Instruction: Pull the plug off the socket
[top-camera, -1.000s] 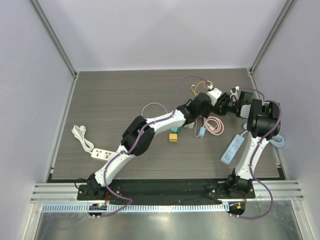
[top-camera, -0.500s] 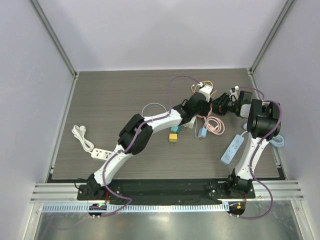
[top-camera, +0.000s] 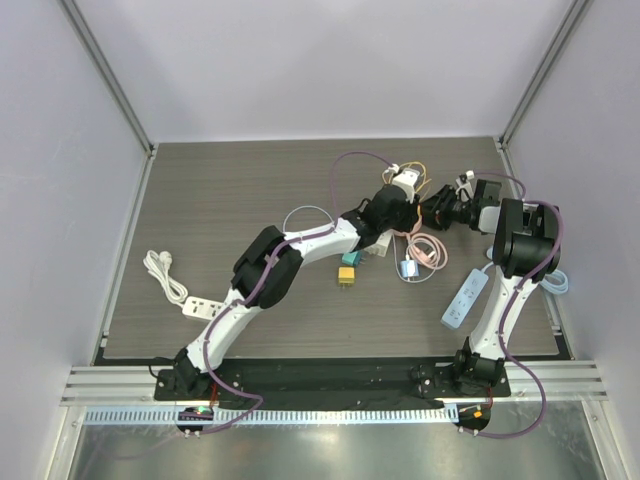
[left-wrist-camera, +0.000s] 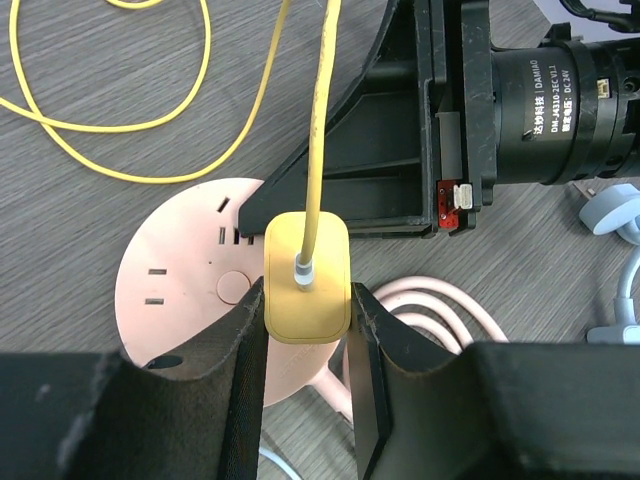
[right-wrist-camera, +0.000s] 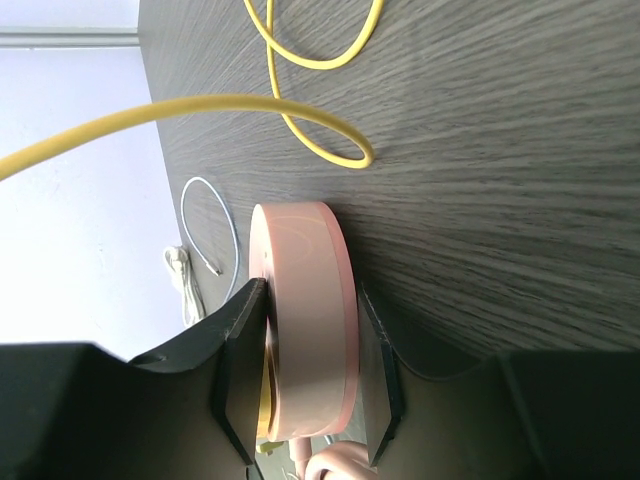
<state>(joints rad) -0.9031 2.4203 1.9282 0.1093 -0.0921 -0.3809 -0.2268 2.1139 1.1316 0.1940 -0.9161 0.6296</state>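
A yellow plug (left-wrist-camera: 308, 275) with a yellow cable (left-wrist-camera: 318, 110) sits between the fingers of my left gripper (left-wrist-camera: 308, 300), which is shut on its two sides. Under it lies the round pink socket (left-wrist-camera: 170, 290), and the plug still looks seated against the socket's face. My right gripper (right-wrist-camera: 307, 295) is shut on the socket (right-wrist-camera: 305, 260), one finger on each flat face of the disc. In the top view both grippers meet at the back right, left (top-camera: 408, 200) and right (top-camera: 437, 207), and they hide the plug and socket there.
The socket's pink cable is coiled (top-camera: 430, 250) just in front of the grippers, beside a small blue charger (top-camera: 408, 267). Yellow (top-camera: 346, 275) and teal (top-camera: 349, 259) adapters lie mid-table. A blue-white power strip (top-camera: 465, 298) is at the right, a white one (top-camera: 200, 308) at the left.
My left gripper, holding the plug, has shifted a little to the left and back. The right gripper's fingers have closed in slightly on the socket.
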